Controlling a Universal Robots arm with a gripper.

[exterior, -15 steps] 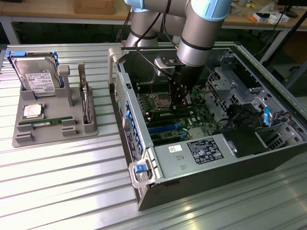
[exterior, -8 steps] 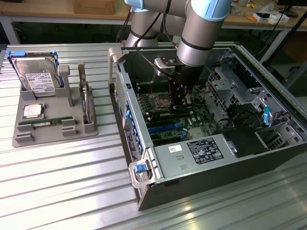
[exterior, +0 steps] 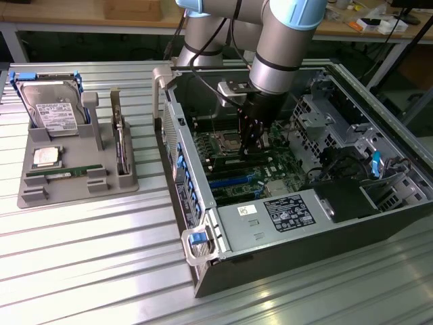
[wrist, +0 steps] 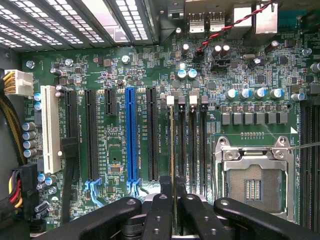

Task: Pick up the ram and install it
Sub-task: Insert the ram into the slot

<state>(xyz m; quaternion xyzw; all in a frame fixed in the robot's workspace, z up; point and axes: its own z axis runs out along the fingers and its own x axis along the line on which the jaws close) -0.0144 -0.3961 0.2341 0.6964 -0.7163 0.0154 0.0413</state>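
Note:
The ram (wrist: pixel 172 145) shows edge-on in the wrist view as a thin upright strip, lined up along the memory slot nearest the black expansion slots, among the memory slots (wrist: pixel 193 140) on the green motherboard (wrist: pixel 115 80). My gripper (wrist: pixel 175 202) is shut on it, one black finger (wrist: pixel 159 212) on each side of the strip. In the exterior view the gripper (exterior: pixel 249 143) reaches straight down into the open computer case (exterior: pixel 284 261), just over the motherboard beside the processor socket (exterior: pixel 225 141).
A grey tray (exterior: pixel 74 195) at the exterior view's left holds a hard drive (exterior: pixel 54 107), a silver processor chip (exterior: pixel 46 157), another green stick (exterior: pixel 64 174) and an upright card (exterior: pixel 120 145). The processor socket (wrist: pixel 255 182), blue slot (wrist: pixel 130 140) and cables (wrist: pixel 15 185) flank the gripper.

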